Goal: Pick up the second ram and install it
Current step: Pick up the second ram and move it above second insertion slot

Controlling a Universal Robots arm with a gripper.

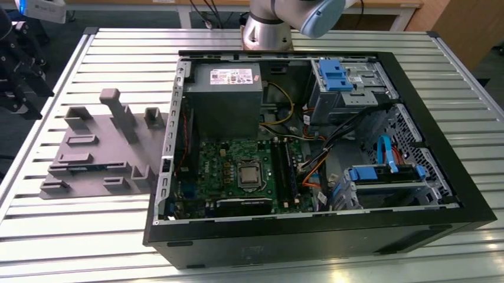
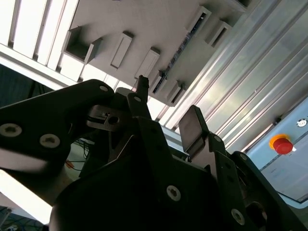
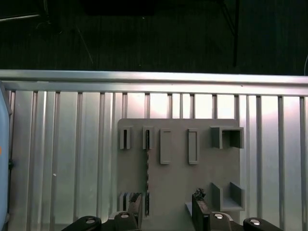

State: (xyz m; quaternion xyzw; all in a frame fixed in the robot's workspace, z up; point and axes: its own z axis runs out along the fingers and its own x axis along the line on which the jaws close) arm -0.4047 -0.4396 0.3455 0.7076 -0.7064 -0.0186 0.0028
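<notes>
The second ram (image 3: pixel 147 173) stands on edge in a slot of the grey holder plate (image 3: pixel 202 173), a thin dark strip with small chips. In the second wrist view the ram (image 2: pixel 180 48) is a dark line along the plate's underside-looking face. My gripper (image 3: pixel 167 207) hovers well above the plate, open, with nothing between its fingers (image 3: pixel 199 208). In the first wrist view the ram's line runs close beside one fingertip. From the second wrist view the gripper (image 2: pixel 166 98) shows two black fingers spread apart. The holder plate (image 1: pixel 87 177) lies at the exterior view's left.
The open computer case (image 1: pixel 425 200) sits on the slatted aluminium table (image 1: pixel 94 236), with the green motherboard (image 1: pixel 228 165), its black slot rails (image 1: pixel 282 171), the power supply (image 1: pixel 224 100) and blue drive bays inside. The arm's base (image 1: pixel 266 29) stands behind the case. A red stop button (image 2: pixel 281 144) shows far off.
</notes>
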